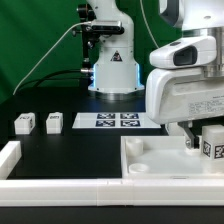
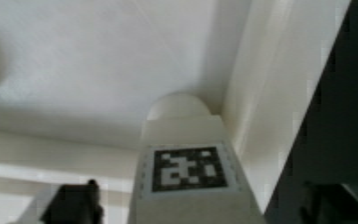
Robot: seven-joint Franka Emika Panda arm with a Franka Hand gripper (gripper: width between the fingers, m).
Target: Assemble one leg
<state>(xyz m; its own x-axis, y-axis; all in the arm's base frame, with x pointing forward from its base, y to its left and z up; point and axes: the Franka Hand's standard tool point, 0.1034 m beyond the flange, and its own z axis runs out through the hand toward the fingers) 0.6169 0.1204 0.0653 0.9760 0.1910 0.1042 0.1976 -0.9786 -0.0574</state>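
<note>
One leg [image 1: 212, 146], a small white block with a square marker, stands upright on the big white tray-like piece [image 1: 160, 163] at the exterior view's right. My gripper [image 1: 196, 143] hangs low over that piece, right at the leg. In the wrist view the leg [image 2: 188, 160] stands between my fingers [image 2: 75, 203], with a gap showing on each side, so the gripper [image 2: 194, 210] is open around it. The tray-like piece's floor and raised wall [image 2: 105, 100] lie behind the leg. Two more legs [image 1: 24, 123] [image 1: 53, 122] lie on the black table at the left.
The marker board [image 1: 112, 121] lies flat at mid-table in front of the arm's base [image 1: 112, 75]. A white rail [image 1: 10, 157] borders the table's left and front. A green curtain hangs behind.
</note>
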